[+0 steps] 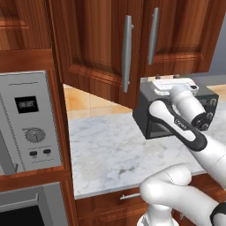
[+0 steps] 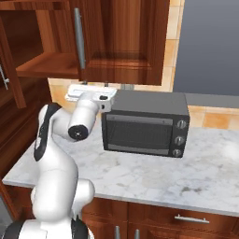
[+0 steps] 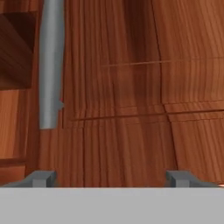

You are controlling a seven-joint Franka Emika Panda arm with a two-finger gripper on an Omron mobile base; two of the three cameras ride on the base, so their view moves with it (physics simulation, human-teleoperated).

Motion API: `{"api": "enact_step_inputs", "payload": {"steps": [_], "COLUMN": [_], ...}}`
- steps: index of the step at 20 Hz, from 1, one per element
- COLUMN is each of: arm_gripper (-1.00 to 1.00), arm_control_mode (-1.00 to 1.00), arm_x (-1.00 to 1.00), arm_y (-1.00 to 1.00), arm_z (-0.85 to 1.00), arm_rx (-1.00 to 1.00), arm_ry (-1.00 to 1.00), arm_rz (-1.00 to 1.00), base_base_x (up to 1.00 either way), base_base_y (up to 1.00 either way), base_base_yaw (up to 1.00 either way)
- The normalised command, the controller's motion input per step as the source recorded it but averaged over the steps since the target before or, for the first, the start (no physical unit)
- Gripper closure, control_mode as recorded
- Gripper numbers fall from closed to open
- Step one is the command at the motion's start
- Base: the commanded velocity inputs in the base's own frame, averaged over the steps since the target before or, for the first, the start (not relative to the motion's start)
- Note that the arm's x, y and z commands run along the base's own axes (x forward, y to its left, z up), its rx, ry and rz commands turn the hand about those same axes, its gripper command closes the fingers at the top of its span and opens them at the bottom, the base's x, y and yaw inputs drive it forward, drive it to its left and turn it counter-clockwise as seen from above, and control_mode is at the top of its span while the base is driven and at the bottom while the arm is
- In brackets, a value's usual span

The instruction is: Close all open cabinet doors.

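Two reddish-brown upper cabinet doors hang above the counter. The left cabinet door (image 1: 95, 48) (image 2: 9, 60) stands swung out, leaving the bare cabinet shelf (image 2: 44, 65) exposed. The right cabinet door (image 1: 181, 31) (image 2: 123, 42) (image 3: 131, 87) lies about flush with the cabinet front, its silver bar handle (image 1: 153, 35) (image 2: 79, 37) (image 3: 51, 65) beside the gap. My gripper (image 1: 167, 78) (image 2: 95, 86) (image 3: 111, 179) points up at the lower part of this right door, close to it and just right of the handle. It is open, with nothing between the fingers.
A black toaster oven (image 2: 144, 128) (image 1: 142, 110) sits on the marble counter (image 1: 110, 150) (image 2: 154, 177) right behind my arm. A grey wall oven panel (image 1: 31, 123) stands to the left. Drawer fronts (image 2: 186, 217) run below the counter edge.
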Motion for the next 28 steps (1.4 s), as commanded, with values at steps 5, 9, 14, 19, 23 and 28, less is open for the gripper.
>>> {"api": "enact_step_inputs", "payload": {"steps": [5, 9, 14, 19, 23, 28], "arm_gripper": [-1.00, -1.00, -1.00, -1.00, -1.00, -1.00], "arm_control_mode": [-1.00, -1.00, -1.00, -1.00, -1.00, -1.00], "arm_x": [-1.00, -1.00, -0.99, -1.00, -1.00, -1.00], "arm_y": [0.00, 0.00, 0.00, 0.00, 0.23, 0.73], "arm_z": [0.68, 0.89, 0.99, 0.36, 0.00, 0.00], "arm_rx": [0.00, 0.00, 0.00, -0.01, -0.08, -0.12], "arm_ry": [0.19, 0.34, 0.43, 0.29, 0.01, -0.09], "arm_rz": [-0.11, -0.15, -0.15, -0.07, -0.01, 0.09], "base_base_x": [0.00, 0.00, 0.00, 0.00, 0.00, 0.00], "base_base_y": [0.00, 0.00, 0.00, 0.00, 0.00, 0.00], "base_base_yaw": [0.00, 0.00, 0.00, 0.00, 0.00, 0.00]}}
